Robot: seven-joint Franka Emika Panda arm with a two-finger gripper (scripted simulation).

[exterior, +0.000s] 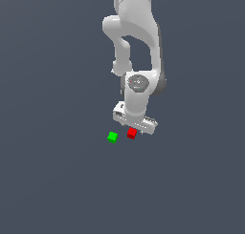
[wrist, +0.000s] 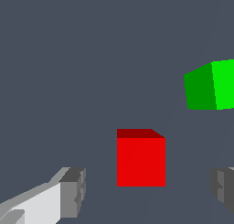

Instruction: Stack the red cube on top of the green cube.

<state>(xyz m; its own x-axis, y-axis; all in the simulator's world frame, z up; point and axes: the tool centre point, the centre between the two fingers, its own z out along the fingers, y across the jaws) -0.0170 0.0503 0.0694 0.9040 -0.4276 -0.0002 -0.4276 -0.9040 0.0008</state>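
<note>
A plain dark grey-blue desk [exterior: 52, 180] fills both views. In the exterior view, going from that view's left to its right, the first thing met is the small bright green plastic-looking cube [exterior: 112, 137], resting on the desk on its own. Just beside it, on the exterior view's right and not touching it, sits the small bright red cube [exterior: 132, 132] of the same size. Directly over the red cube hangs the white robot hand [exterior: 134, 124] at the end of the jointed white arm [exterior: 136, 32], which reaches down from the far side of the scene.

In the wrist view the hand's two grey fingertips [wrist: 73, 192] stand spread wide, one on each side of the red cube [wrist: 140, 160], with clear gaps to both and nothing pinched between them. The green cube [wrist: 210, 86] shows nearby, apart from the red one, cut off by the edge of the picture.

The red cube looks rigid, light and smooth, with flat sides and sharp corners, so it should neither crush nor bend. Its slick faces may slip if gripped off centre. The sound hold is probably on the two opposite upright faces that meet the fingertips, low enough to sit squarely on the pads.
</note>
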